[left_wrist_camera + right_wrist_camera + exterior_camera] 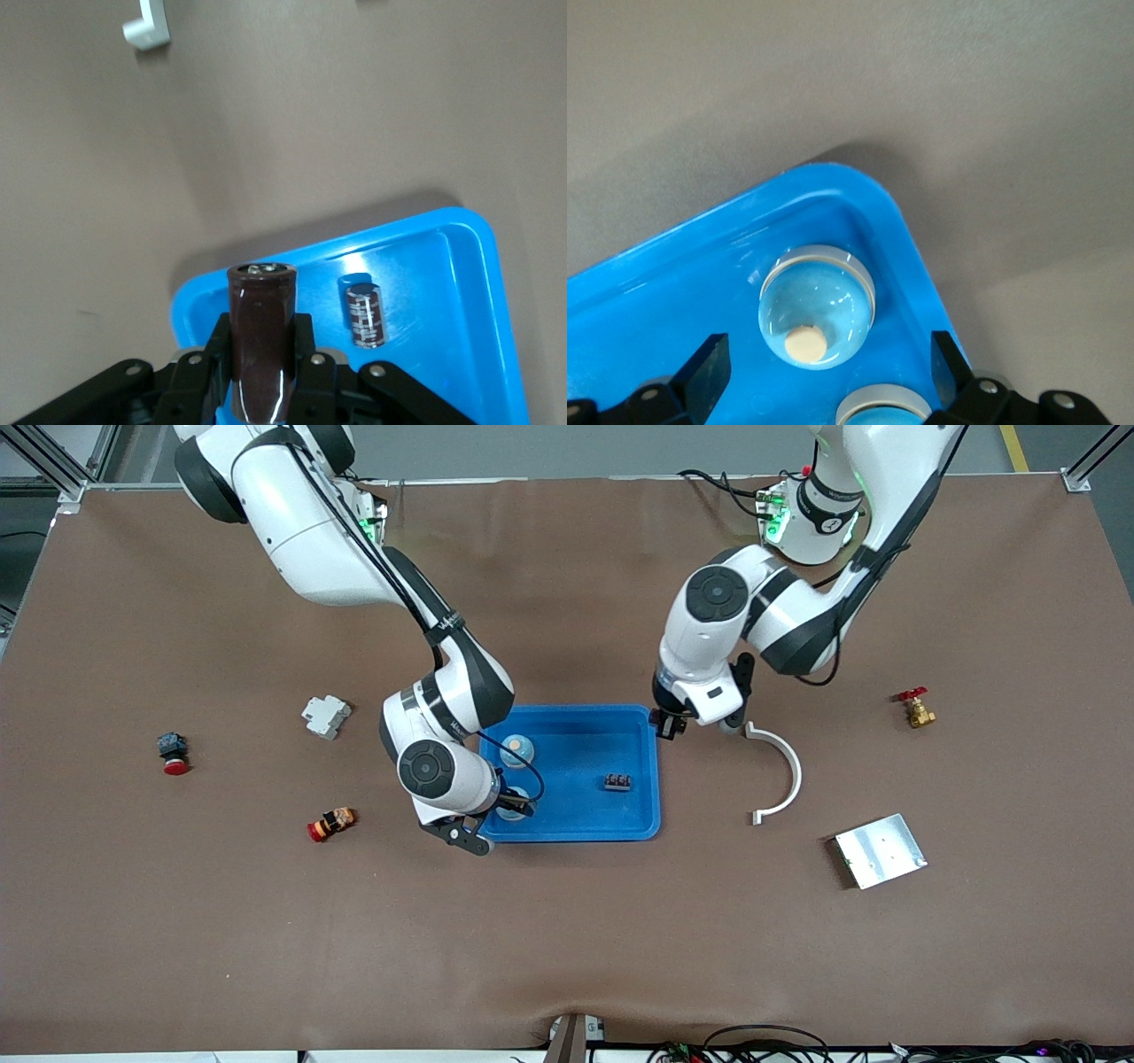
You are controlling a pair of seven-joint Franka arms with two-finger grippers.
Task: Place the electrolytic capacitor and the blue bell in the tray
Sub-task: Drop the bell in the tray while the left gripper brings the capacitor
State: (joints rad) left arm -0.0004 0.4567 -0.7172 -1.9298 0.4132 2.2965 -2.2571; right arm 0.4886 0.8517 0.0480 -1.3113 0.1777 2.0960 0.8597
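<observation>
The right arm reaches down from its base and bends at the elbow, so that the right gripper (507,808) hangs low over the corner of the blue tray (638,828) nearest the right arm's end and the front camera. Its fingers (709,367) are spread wide, with nothing between them. Under it, two blue bells sit in the tray: one blue bell (818,306) with a cream button on top, close to the tray's wall, and a second bell (883,405) just beside it, partly hidden by the gripper in both the front and the right wrist views.

The left arm folds forward with its wrist turned down. The left gripper (669,724) is over the tray's rim at the corner toward the left arm's end. It pinches a dark brown capacitor (261,341) upright between its fingers (306,367), the silver end cap up. A smaller capacitor (364,314) with a striped sleeve lies in the tray; its print is too small to read.

A white curved bracket (780,771) lies on the table beside the tray, and a silver plate (880,851) lies nearer the front camera.
</observation>
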